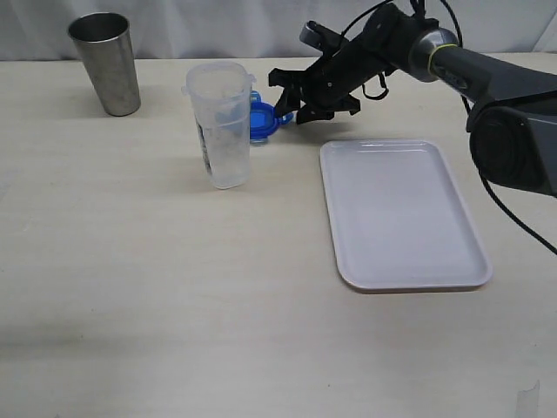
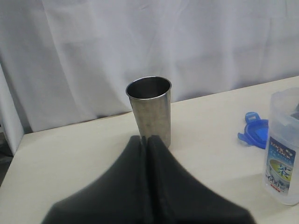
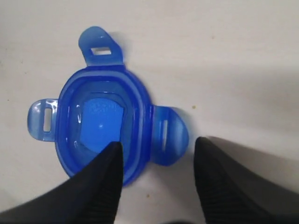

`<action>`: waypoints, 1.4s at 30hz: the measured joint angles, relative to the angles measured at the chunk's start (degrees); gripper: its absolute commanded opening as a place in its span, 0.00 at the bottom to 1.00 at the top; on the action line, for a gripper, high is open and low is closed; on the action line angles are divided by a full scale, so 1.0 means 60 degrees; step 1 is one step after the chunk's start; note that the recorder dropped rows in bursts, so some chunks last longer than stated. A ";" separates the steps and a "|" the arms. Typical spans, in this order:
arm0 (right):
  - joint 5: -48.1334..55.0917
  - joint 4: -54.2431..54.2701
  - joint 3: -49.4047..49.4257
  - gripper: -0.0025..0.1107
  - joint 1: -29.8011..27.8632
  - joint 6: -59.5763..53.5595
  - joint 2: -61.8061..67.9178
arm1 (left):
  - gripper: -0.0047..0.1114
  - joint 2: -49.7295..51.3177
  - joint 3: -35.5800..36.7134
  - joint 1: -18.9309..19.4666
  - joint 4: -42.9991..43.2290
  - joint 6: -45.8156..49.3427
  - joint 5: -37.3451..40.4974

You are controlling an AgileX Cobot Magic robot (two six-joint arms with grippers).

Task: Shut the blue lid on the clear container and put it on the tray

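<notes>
While the left hand (image 2: pixel 147 140) is sitting shut way off, the right hand (image 3: pixel 159 148) is hovering part open, straddling the blue lid (image 3: pixel 100 121) at its rim.

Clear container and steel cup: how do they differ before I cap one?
The clear container is see-through plastic with a printed label; the steel cup is opaque grey metal. The container stands right beside the blue lid; the cup stands apart, far to the left. The cup tapers toward its base; so does the container. Both stand upright, open-topped.
</notes>
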 measured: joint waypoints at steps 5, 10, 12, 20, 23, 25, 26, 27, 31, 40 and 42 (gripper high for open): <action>-0.0270 -0.0176 0.0000 0.42 0.0000 0.0176 0.0019 | 0.04 0.0000 0.0000 0.0000 0.0000 0.0000 0.0018; -0.0470 0.1182 -0.0041 0.42 0.0000 -0.0352 0.0258 | 0.04 0.0000 0.0000 0.0000 0.0000 0.0000 0.0018; -0.0470 0.1509 -0.0080 0.39 0.0000 -0.0498 0.0344 | 0.04 0.0000 0.0000 0.0000 0.0000 0.0000 0.0018; -0.0451 0.1050 -0.0103 0.17 -0.0006 -0.0457 0.0379 | 0.04 0.0000 0.0000 0.0000 0.0000 0.0000 0.0018; -0.0432 0.0988 -0.0103 0.07 -0.0021 -0.0592 0.0384 | 0.04 0.0000 0.0000 0.0000 0.0000 0.0000 0.0018; -0.0432 0.1088 -0.0103 0.06 -0.0039 -0.0792 0.0419 | 0.04 0.0000 0.0000 0.0000 0.0000 0.0000 0.0018; -0.0432 0.1203 -0.0103 0.06 -0.0039 -0.0915 0.0421 | 0.04 0.0000 0.0000 0.0000 0.0000 0.0000 0.0018; -0.0410 0.1300 -0.0103 0.06 -0.0056 -0.1036 0.0421 | 0.04 0.0000 0.0000 0.0000 0.0000 0.0000 0.0018; -0.0373 0.1648 -0.0103 0.06 -0.0056 -0.1447 0.0435 | 0.04 0.0000 0.0000 0.0000 0.0000 0.0000 0.0018; 0.0180 0.0006 -0.0103 0.06 -0.0056 -0.1578 -0.0059 | 0.04 0.0000 0.0000 0.0000 0.0000 0.0000 0.0018; 0.0446 -0.0594 -0.0103 0.06 -0.0056 -0.1555 -0.0239 | 0.04 0.0000 0.0000 0.0000 0.0000 0.0000 0.0018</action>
